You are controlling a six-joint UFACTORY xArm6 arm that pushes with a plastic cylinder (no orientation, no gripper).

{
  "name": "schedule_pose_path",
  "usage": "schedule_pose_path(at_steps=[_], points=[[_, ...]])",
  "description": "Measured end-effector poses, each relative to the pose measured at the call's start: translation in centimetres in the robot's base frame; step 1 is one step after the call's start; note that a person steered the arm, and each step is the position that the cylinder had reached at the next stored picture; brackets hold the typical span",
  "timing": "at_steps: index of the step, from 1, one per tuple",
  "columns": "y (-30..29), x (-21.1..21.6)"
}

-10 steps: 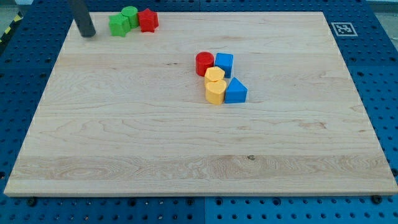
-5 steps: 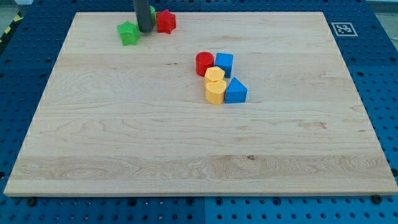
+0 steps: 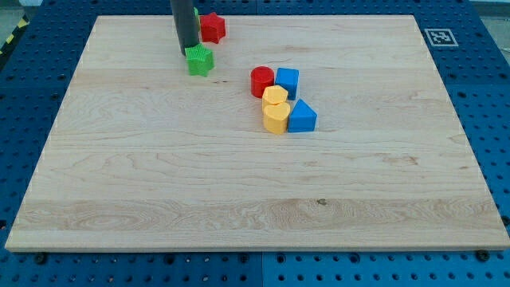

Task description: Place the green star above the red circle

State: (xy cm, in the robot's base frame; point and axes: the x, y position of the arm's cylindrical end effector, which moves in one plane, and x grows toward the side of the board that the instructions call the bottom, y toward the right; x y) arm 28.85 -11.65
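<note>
The green star (image 3: 200,60) lies on the wooden board (image 3: 159,183) in the view's upper left. My tip (image 3: 188,51) is right at the star's upper-left edge, touching or nearly touching it. The red circle (image 3: 261,81) stands to the star's right and a little lower, at the top left of a tight cluster of blocks. A gap of bare board separates the star from the red circle.
A red star (image 3: 212,28) sits just right of the rod near the top edge. A second green block is mostly hidden behind the rod. A blue cube (image 3: 288,82), two yellow blocks (image 3: 276,97) (image 3: 276,118) and a blue triangle (image 3: 302,117) crowd the red circle. A printed marker (image 3: 440,37) is at the top right.
My tip has swept from the far left through the top group, then down and right. The green star has been pushed down-right, away from the red star and toward the red circle.
</note>
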Motion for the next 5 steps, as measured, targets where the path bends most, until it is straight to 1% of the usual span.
schedule_pose_path(at_steps=[1,2,3,4,5], points=[[-4.8,-0.5],[-6.5,1.1],[-2.4,2.1],[4.7,2.0],[6.8,1.9]])
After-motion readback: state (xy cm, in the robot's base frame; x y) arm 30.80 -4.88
